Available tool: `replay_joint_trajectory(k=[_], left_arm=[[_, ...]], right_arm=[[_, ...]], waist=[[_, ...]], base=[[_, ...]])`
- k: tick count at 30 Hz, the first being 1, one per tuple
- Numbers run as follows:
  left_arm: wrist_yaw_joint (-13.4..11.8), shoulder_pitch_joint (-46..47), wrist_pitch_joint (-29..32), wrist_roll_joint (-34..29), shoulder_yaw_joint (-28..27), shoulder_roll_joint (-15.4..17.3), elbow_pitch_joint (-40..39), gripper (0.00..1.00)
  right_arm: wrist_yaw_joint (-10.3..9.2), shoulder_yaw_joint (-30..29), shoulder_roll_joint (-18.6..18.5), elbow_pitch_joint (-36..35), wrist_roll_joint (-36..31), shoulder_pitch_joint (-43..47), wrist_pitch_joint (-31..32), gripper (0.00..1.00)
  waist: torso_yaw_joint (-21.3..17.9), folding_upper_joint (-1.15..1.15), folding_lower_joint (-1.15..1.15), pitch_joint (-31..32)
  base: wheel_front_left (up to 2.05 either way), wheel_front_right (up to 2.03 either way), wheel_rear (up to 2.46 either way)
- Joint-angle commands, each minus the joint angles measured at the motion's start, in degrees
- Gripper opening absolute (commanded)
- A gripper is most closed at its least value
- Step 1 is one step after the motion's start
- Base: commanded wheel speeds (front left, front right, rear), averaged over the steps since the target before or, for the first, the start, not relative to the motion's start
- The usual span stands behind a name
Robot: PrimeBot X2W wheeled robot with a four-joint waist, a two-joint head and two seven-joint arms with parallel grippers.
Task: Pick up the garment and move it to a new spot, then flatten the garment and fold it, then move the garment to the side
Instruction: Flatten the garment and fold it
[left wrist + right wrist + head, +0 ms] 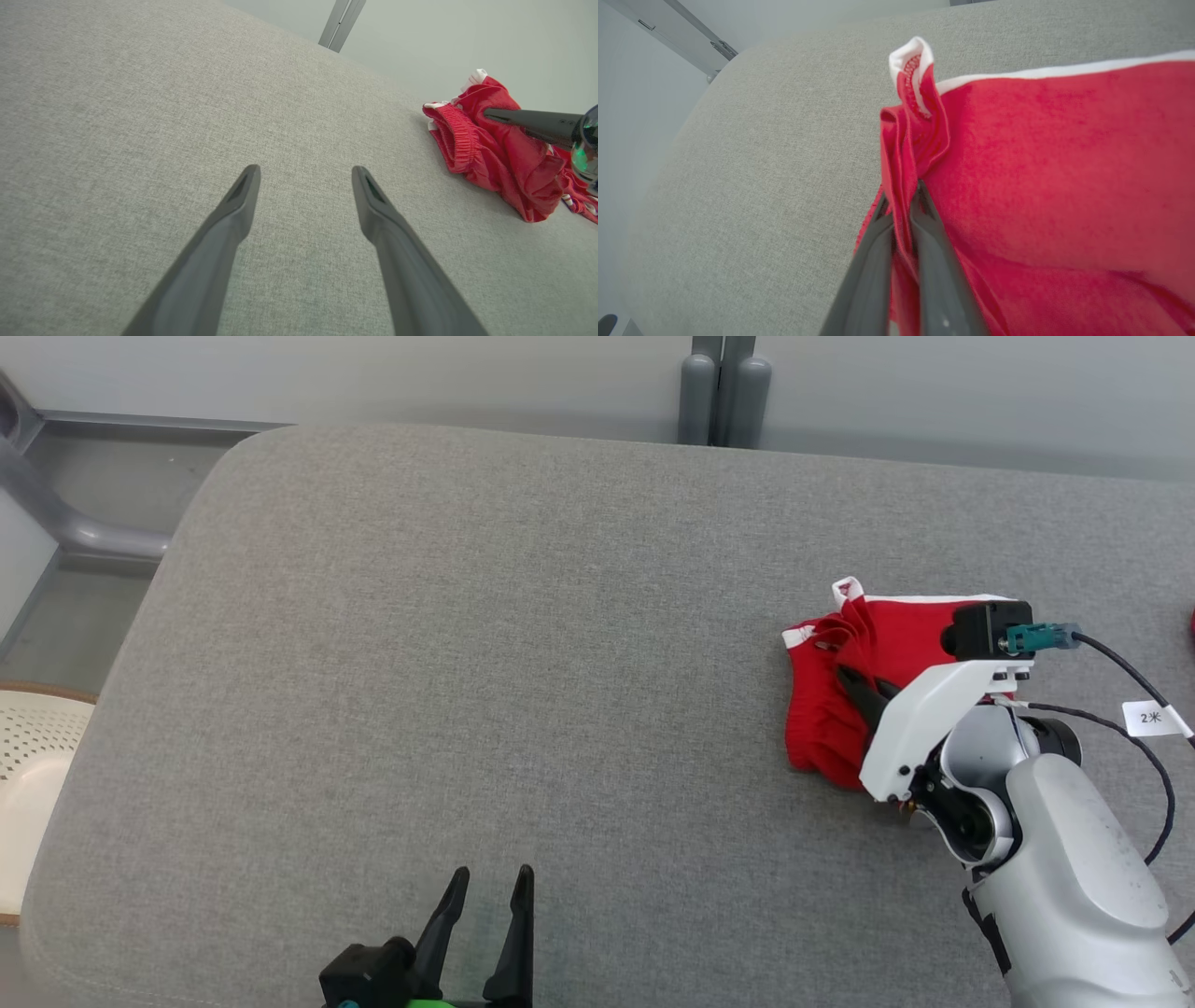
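Bare grey cushion lies open leftward; the bunched garment and right arm crowd its right side.

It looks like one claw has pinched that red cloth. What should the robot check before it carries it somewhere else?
1. The right claw is shut on a fold of the red garment: ok.
2. The pinch takes in every layer: cannot tell, the fold hides what lies under it.
3. The left claw is open and well apart from the garment: ok.
4. There is bare grey surface to the robot's left for a new spot: ok.
5. The garment lies flat: not ok, it is bunched in a heap.
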State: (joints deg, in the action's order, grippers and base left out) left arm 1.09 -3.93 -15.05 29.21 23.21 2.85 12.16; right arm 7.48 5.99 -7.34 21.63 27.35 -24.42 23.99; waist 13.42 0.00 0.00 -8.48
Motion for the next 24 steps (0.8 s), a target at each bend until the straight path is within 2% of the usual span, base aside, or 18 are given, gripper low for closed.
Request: replay_joint_trajectory(k=[1, 6, 7, 8, 17, 24], left_arm=[[0.3, -0.5, -0.1, 0.0, -0.1, 0.1, 0.1, 1.0], [0.7, -0.3, -0.1, -0.1, 0.7, 0.1, 0.4, 1.0], [0.7, -0.1, -0.1, -0.1, 0.7, 0.1, 0.4, 1.0], [0.7, 0.2, -0.1, -0.2, 0.8, 0.1, 0.4, 1.0], [1.4, 1.0, -0.2, -1.1, 0.5, 0.1, 1.0, 1.0], [1.9, 0.6, -0.2, -1.9, -0.7, 0.1, 1.3, 1.0]], right_arm=[[0.02, -0.4, 0.4, 0.3, -0.5, -0.7, -0.7, 0.0], [0.02, 0.3, 1.3, 2.0, -1.8, -1.0, -1.2, 0.01], [0.02, 0.6, 1.5, 2.3, -2.0, -1.1, -1.5, 0.31], [0.02, 0.9, 1.6, 2.6, -2.3, -1.4, -1.9, 1.0], [0.02, 4.5, 3.7, 4.7, -1.5, -1.9, -6.0, 1.0], [0.02, 12.8, 4.2, 3.6, 3.0, 0.0, -10.7, 1.0]], waist=[[-0.4, 0.0, 0.0, 0.3], [-1.1, 0.0, 0.0, 0.4], [-1.2, 0.0, 0.0, 0.4], [-1.4, 0.0, 0.0, 0.2], [-3.1, 0.0, 0.0, 0.2], [-4.7, 0.0, 0.0, 1.5]], base=[[0.0, 0.0, 0.0], [0.0, 0.0, 0.0], [0.0, 0.0, 0.0], [0.0, 0.0, 0.0], [0.0, 0.0, 0.0], [0.0, 0.0, 0.0]])
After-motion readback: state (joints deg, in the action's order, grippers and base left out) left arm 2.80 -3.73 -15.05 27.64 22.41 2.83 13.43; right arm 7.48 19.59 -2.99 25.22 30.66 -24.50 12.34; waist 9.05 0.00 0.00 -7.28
